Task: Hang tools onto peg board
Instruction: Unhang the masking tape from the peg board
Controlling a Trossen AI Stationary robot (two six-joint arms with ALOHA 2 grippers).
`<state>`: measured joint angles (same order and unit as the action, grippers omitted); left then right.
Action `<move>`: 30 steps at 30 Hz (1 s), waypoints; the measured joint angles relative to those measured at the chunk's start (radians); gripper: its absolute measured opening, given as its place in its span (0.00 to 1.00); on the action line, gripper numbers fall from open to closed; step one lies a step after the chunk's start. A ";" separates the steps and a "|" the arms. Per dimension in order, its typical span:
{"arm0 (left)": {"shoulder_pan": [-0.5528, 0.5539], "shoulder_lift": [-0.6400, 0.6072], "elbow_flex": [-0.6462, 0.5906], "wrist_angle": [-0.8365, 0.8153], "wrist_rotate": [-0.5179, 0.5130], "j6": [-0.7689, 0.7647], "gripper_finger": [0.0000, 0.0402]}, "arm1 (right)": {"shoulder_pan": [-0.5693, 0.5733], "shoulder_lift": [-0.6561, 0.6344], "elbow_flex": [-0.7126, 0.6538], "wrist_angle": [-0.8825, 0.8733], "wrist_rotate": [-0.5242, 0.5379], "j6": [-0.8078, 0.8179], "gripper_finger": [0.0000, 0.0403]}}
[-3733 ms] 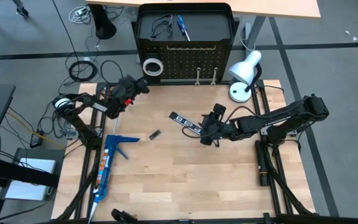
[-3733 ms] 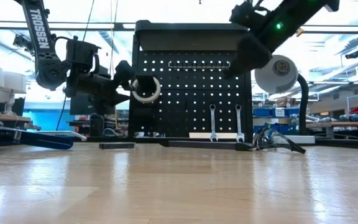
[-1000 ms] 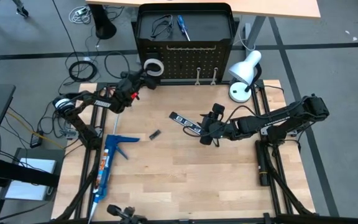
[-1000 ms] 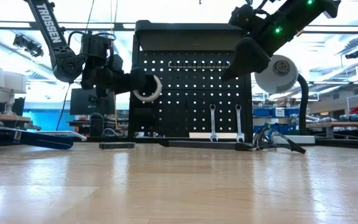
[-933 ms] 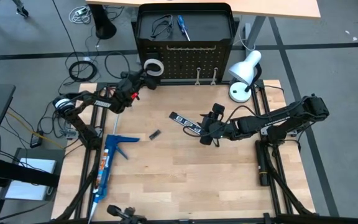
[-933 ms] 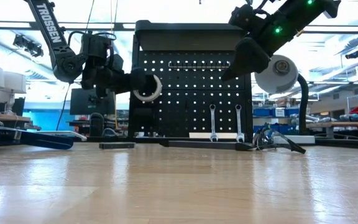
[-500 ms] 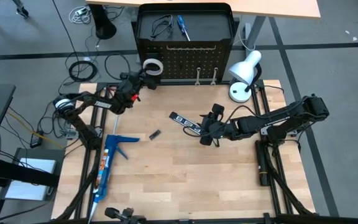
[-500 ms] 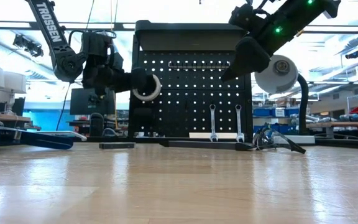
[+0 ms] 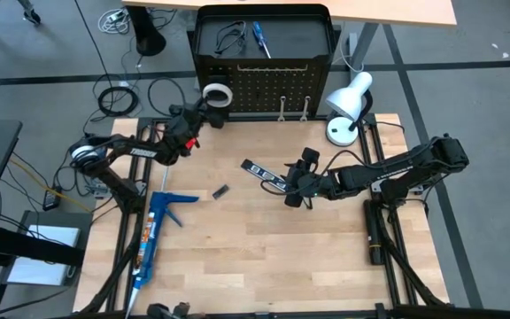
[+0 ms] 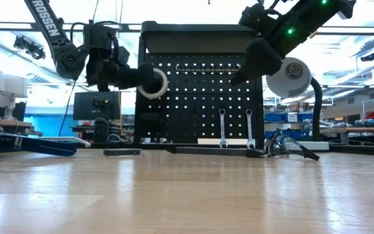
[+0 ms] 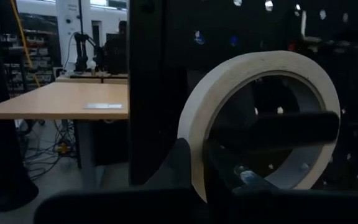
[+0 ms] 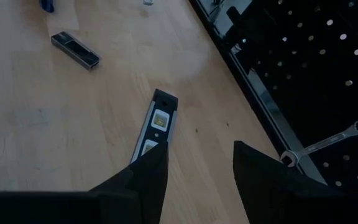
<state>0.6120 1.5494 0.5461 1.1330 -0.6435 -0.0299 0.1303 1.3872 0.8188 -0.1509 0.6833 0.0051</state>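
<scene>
Left gripper (image 9: 204, 107) I have clamped on the tape ring (image 9: 216, 94) at the peg board (image 9: 264, 89); right gripper (image 9: 294, 188) apart, black strip (image 9: 266, 175) at its ten o'clock.

Low view: white letters "ROSSEN" run along the left arm (image 10: 49, 29) link near the top-left corner, first letter cut off by the frame edge; no other legible text anywhere.

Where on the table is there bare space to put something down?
The near half of the table is bare, right of the blue caulking gun. It is crowded near the peg board: tape ring, desk lamp, black strip under the right tool.
</scene>
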 joint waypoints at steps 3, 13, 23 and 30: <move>-0.015 -0.006 0.000 -0.008 -0.022 0.000 0.03 | 0.000 0.000 0.000 0.000 -0.001 0.002 0.45; -0.071 -0.006 0.000 -0.010 -0.127 0.056 0.02 | 0.000 0.000 0.000 0.000 -0.006 0.002 0.45; -0.111 -0.006 0.000 0.051 -0.194 0.135 0.02 | 0.000 0.000 0.000 0.000 -0.006 0.002 0.45; -0.138 -0.007 0.000 0.060 -0.227 0.158 0.02 | 0.000 0.000 0.000 0.000 -0.006 0.002 0.45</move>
<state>0.4737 1.5425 0.5461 1.1931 -0.8702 0.1279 0.1303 1.3872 0.8188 -0.1509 0.6777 0.0074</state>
